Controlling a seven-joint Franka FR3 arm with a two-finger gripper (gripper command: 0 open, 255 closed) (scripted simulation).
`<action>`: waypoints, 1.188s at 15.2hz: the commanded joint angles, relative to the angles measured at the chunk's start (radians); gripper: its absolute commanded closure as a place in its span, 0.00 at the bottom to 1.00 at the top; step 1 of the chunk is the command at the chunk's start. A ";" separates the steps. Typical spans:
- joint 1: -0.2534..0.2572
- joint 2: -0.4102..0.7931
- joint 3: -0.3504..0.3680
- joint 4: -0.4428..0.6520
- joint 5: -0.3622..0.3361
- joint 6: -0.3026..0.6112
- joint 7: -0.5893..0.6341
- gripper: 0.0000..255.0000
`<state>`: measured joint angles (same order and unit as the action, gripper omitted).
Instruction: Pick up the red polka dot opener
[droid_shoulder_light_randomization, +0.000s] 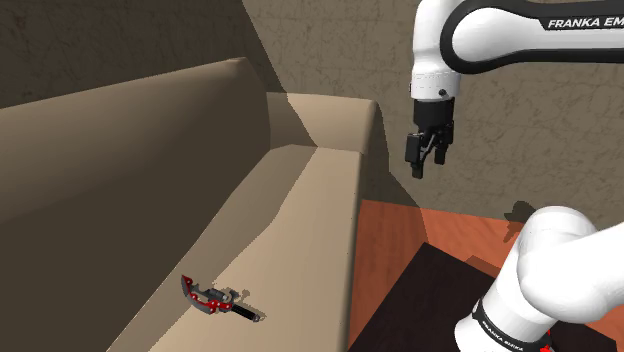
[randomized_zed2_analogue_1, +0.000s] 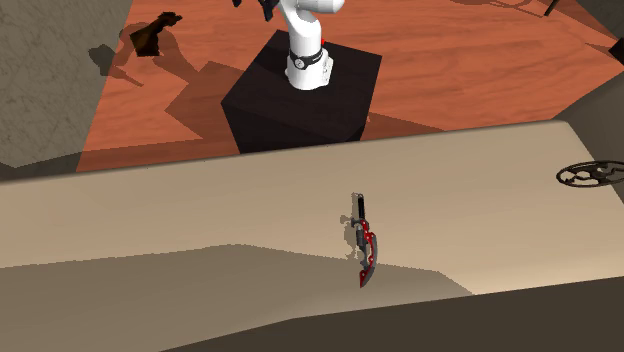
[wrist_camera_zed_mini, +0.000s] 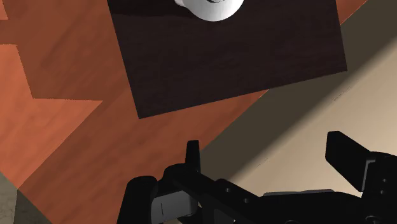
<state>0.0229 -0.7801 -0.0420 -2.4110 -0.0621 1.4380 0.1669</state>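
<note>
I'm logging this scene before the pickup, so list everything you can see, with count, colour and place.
opener: one, red and black, lying on the sofa seat
sofa: one, beige, on the shoulder view's left
round wire object: one, black, on the sofa at the second exterior view's right edge
floor: one, reddish brown, beside the sofa
stand: one, dark box, on the floor
arm: one, white, on the stand
tool: one, black, open, raised in the air, apart from the opener

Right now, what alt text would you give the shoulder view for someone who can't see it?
A small red-and-black opener lies on a beige sofa seat, near the picture's lower left. A white robot arm reaches in from the upper right, its black jaws hanging open in the air, well away from the opener and touching nothing.
</note>
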 joint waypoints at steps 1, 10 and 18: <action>0.000 0.000 0.000 0.000 0.000 0.000 0.000 0.00; 0.063 0.219 0.110 -0.006 0.100 0.237 0.119 0.00; 0.108 0.470 0.199 0.076 0.142 0.422 0.216 0.00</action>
<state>0.1279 -0.3413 0.1501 -2.3445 0.0790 1.8362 0.3752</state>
